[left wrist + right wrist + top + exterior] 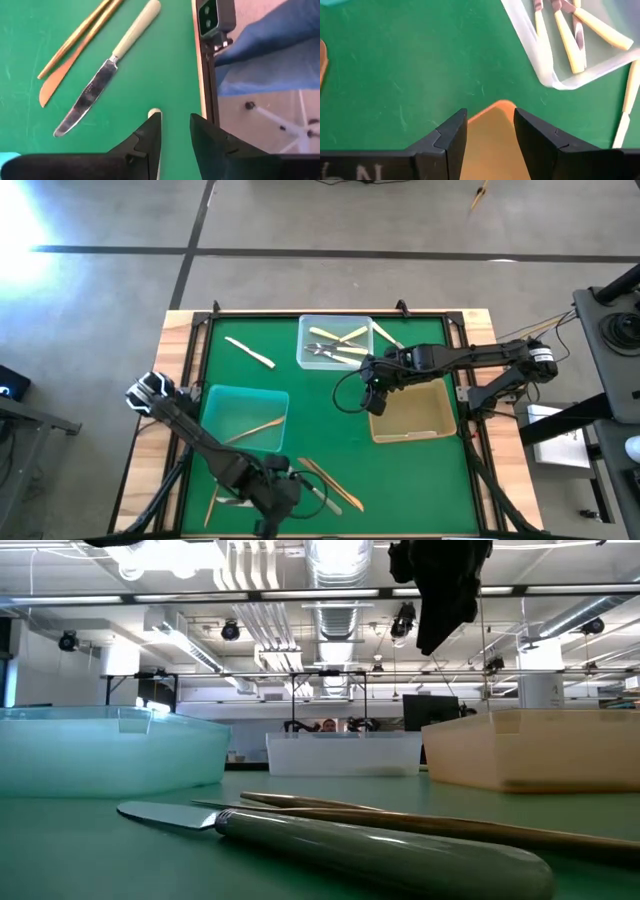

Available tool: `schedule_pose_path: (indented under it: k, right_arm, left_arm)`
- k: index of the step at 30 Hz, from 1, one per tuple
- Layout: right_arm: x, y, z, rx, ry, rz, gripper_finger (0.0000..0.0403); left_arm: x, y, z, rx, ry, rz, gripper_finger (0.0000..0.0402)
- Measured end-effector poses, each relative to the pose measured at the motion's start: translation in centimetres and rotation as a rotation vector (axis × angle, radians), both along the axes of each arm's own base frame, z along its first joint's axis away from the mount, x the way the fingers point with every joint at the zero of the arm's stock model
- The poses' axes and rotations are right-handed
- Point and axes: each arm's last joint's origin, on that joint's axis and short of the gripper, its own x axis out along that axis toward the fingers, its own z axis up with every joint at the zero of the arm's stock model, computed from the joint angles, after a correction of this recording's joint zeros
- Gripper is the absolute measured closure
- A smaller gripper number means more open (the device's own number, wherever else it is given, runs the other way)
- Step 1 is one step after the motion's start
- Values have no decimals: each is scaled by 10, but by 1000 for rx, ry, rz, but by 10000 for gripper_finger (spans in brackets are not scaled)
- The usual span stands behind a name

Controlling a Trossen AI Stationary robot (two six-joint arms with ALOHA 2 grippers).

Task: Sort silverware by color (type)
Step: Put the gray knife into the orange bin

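Note:
My left gripper is open, raised over the mat near the table's near edge. The rounded end of a cream utensil peeks out at one fingertip. Beyond it lie a cream-handled knife with a silver blade and two coppery gold utensils. My right gripper is open and empty, raised over the amber tray's corner. The clear tray holds several cream utensils. One gold utensil lies in the teal tray. My left gripper has the cream utensil's end right at the tip of one finger. I cannot tell whether the finger touches it. Only green mat shows between the two fingers.
A loose cream utensil lies on the mat left of the clear tray, and another lies by its right side. The teal tray is at the left and the amber tray at the right. A wooden rim bounds the mat.

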Motion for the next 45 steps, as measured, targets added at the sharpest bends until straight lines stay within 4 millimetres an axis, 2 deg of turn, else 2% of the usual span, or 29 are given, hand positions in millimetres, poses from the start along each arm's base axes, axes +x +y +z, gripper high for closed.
schedule_pose_path:
  k: [6, 12, 16, 25, 32, 45]
  right_arm:
    - [-8, 0, -4, -1, 86, 0, 250]
    - [-8, 0, -5, 5, 91, -18, 250]
    - [-8, 0, -5, 11, 88, -34, 250]
    - [-8, 0, -5, 30, 75, -79, 250]
    - [-8, 0, -5, 53, 68, -117, 250]
    - [-9, 0, -5, 66, 66, -152, 250]
  left_arm:
    - [-8, 0, -9, 34, 106, 83, 316]
    - [0, -8, -34, 54, 148, -1, 316]
    - [-4, -14, -50, 83, 188, -23, 316]
    - [-9, -20, -74, 82, 76, -117, 315]
    - [-15, -15, -88, 133, 87, -135, 315]
    - [-10, -10, -97, 187, -4, -193, 315]
